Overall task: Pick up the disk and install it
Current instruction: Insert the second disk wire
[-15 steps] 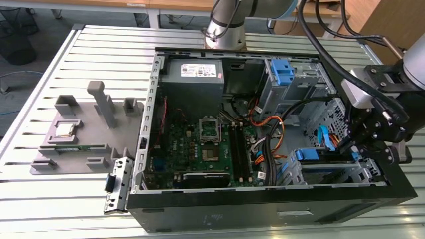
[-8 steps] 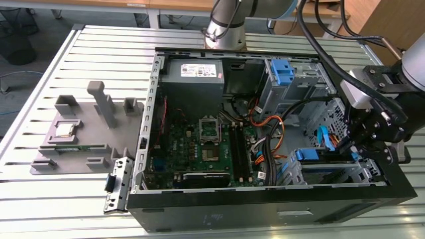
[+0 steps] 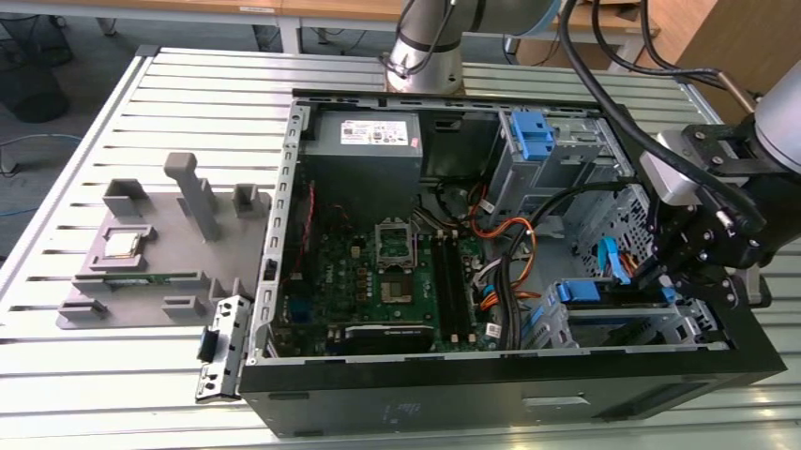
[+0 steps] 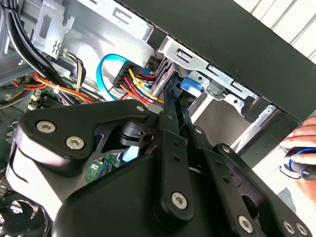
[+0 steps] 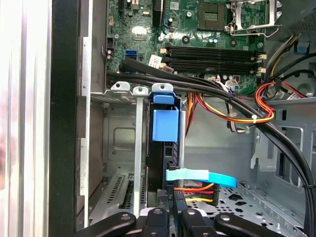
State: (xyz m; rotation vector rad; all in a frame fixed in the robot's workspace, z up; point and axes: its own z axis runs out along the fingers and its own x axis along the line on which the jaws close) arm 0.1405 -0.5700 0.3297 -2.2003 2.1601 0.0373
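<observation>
1. I take the open computer case (image 3: 501,384) as my landmark and read across from the exterior view's left. Outside its wall on that side, a grey parts fixture (image 3: 138,253) sits on the slatted table (image 3: 163,84).
2. Inside the case, the grey power supply box (image 3: 363,136) fills the far corner nearest the fixture. The green motherboard (image 3: 388,272) lies on the case floor just in front of it.
3. Further right, orange, red and yellow cables (image 3: 507,253) run from the board toward the drive cage (image 3: 588,150) on the case's side at the exterior view's right.
4. My gripper (image 3: 695,281) is down inside that side of the case, at the drive bays.
5. In the first wrist view the disk (image 5: 164,126) stands on edge in a metal bay of the case. Its blue bracket tab faces the camera, and a light blue flat cable (image 5: 197,176) crosses just beside it.
6. The gripper is right at the disk's near edge, but I cannot tell whether the jaws are clamped on it or merely alongside.
7. In the second wrist view, a person's hand (image 4: 301,143) rests outside the case, beyond its black wall.
</observation>
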